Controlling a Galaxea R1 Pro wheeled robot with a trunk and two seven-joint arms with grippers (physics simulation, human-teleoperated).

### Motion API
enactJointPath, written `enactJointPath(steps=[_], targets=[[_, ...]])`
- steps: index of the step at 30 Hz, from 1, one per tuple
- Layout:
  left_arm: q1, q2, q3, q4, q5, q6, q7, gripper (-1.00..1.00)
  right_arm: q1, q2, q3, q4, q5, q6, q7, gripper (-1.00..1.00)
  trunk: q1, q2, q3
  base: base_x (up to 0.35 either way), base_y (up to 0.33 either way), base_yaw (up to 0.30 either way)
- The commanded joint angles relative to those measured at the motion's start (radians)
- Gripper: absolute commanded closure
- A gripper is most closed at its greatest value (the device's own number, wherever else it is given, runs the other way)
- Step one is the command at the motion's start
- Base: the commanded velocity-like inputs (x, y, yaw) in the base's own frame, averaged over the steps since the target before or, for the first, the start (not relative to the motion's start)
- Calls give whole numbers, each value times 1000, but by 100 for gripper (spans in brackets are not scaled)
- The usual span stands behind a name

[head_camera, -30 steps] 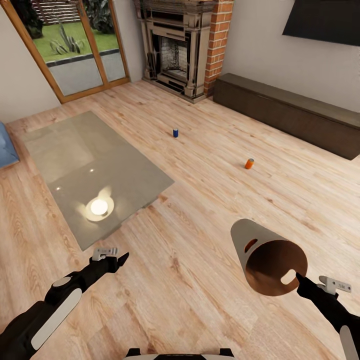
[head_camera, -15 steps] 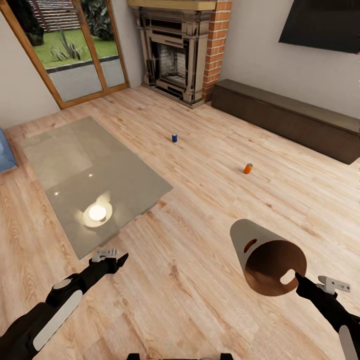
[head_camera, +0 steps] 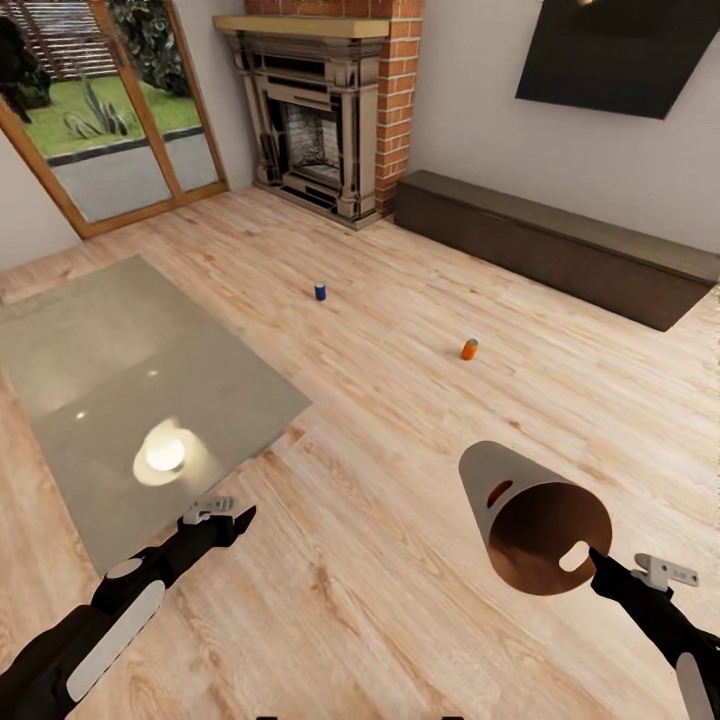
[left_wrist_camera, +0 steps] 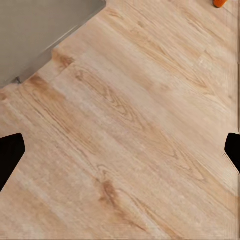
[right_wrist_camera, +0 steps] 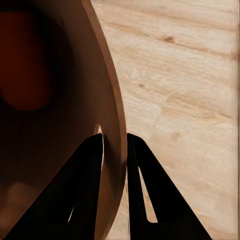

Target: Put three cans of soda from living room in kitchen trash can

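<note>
Now the right gripper (head_camera: 597, 555) pinches the rim of the round grey-beige bin with a copper-brown inside (head_camera: 520, 510), holding it tipped above the wood floor (head_camera: 400, 560). Far ahead stand a small orange can (head_camera: 469, 348) and a dark blue can (head_camera: 320, 291). The left gripper (head_camera: 243, 514) is wide open and empty.

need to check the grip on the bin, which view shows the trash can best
The head view: the whole trash can shows there, tipped on its side, mouth toward the camera, held at the rim by the right gripper. The right wrist view gives a close slice of wall and copper inside, with the jaws pinching the rim.
</note>
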Motion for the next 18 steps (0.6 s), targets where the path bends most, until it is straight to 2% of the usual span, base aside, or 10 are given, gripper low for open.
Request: enactJointPath(steps=[1,14,18], targets=[[0,0,0,0,0,0,0,-100,0,0,0,-1,-14,2,8,100,0,0,2,248,-214,-144],[0,-1,0,2,0,0,0,-100,0,0,2,13,-13,2,0,100,0,0,20,263,-207,-145],[0,-1,0,28,-2,-1,0,-100,0,0,1,15,-14,2,-1,100,0,0,26,274,-201,-147]])
